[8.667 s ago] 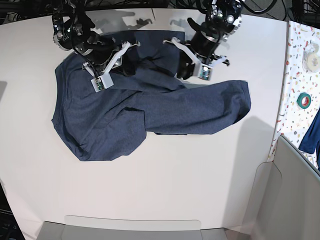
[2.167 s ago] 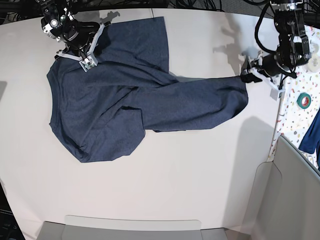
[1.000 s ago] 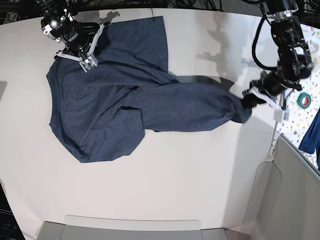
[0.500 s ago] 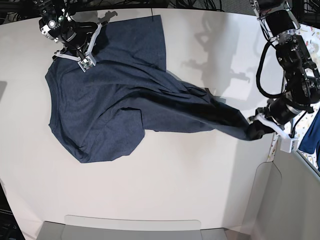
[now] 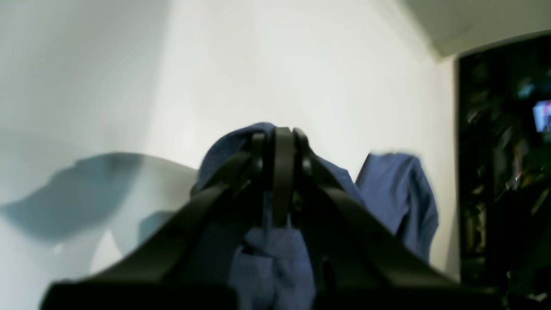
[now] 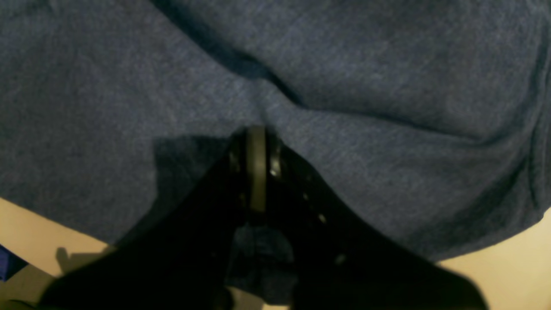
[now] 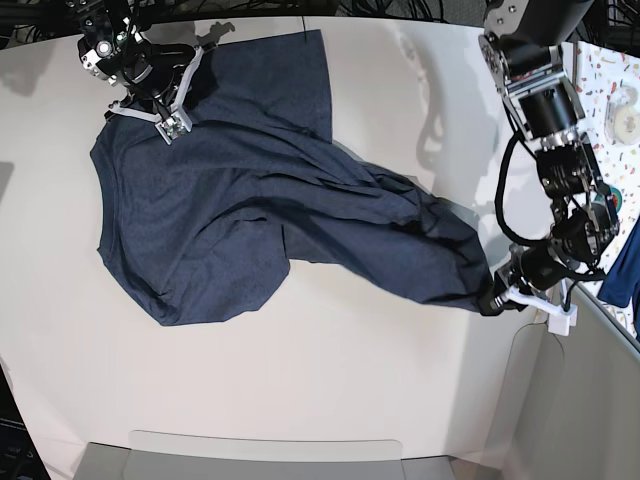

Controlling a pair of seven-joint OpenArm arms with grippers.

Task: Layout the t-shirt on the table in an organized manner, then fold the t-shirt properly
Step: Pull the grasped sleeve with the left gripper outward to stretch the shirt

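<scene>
Left end effector (image 7: 497,297) on t-shirt (image 7: 250,190) edge

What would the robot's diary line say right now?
phase: spreading | left gripper: shut on t-shirt corner, near table edge | right gripper: shut on t-shirt's far end

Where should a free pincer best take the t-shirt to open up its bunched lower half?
Probably the loose rounded edge of the t-shirt nearest the table's front, approached from that bare front side. That flap lies flat and unpinned, while the left pincer and right pincer already clamp the other ends.
</scene>
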